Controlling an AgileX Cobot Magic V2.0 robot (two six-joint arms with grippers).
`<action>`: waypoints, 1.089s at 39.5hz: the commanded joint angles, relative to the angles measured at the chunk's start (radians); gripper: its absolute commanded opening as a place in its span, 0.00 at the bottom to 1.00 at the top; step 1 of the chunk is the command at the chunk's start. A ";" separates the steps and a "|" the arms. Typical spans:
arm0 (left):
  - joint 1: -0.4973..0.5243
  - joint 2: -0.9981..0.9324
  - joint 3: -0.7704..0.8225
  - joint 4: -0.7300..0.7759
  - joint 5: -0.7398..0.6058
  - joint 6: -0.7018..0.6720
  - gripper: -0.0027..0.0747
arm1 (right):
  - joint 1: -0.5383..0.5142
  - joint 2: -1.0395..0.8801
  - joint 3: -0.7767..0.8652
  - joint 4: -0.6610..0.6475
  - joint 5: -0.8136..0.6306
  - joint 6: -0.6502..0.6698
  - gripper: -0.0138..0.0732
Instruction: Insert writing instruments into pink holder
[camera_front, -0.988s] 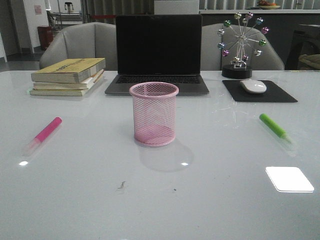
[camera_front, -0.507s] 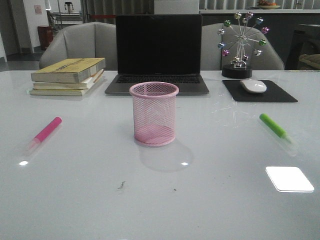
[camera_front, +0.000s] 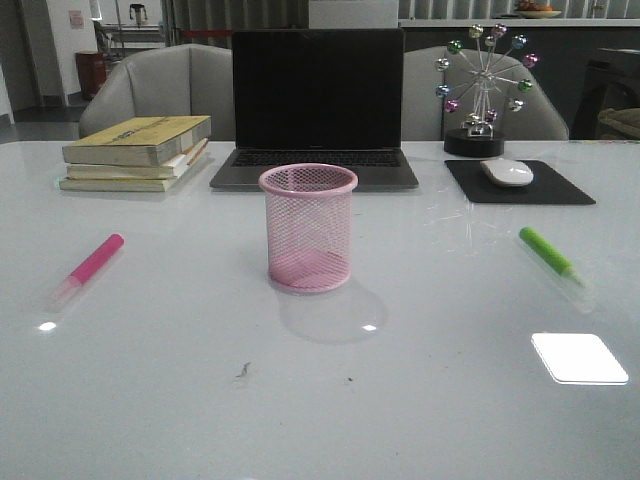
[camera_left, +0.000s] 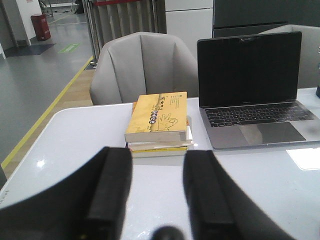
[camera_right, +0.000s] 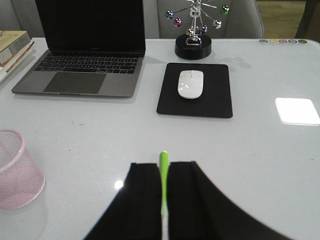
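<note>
The pink holder (camera_front: 308, 228) stands upright at the middle of the white table, and it also shows at the edge of the right wrist view (camera_right: 15, 170). The pink marker (camera_front: 90, 262) lies flat to its left. To its right, the green marker (camera_front: 548, 252) lies flat too. No gripper shows in the front view. My left gripper (camera_left: 157, 155) is open with only bare table between its fingers. My right gripper (camera_right: 164, 165) has its fingers almost together. Through the thin slit between them I see the green marker (camera_right: 163, 159) lying on the table.
At the back stand an open laptop (camera_front: 316, 110), a stack of books (camera_front: 135, 152) on the left, a white mouse (camera_front: 506, 172) on a black pad, and a ferris-wheel ornament (camera_front: 485, 90). Grey chairs stand behind the table.
</note>
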 joint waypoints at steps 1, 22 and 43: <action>0.004 -0.004 -0.038 -0.010 -0.085 -0.005 0.64 | -0.002 -0.004 -0.036 0.005 -0.059 0.000 0.55; 0.004 -0.002 -0.038 -0.010 -0.087 -0.005 0.53 | -0.002 0.007 -0.050 0.004 0.026 -0.023 0.59; 0.004 -0.002 -0.038 -0.010 -0.087 -0.005 0.53 | -0.002 0.384 -0.451 -0.019 0.323 -0.082 0.59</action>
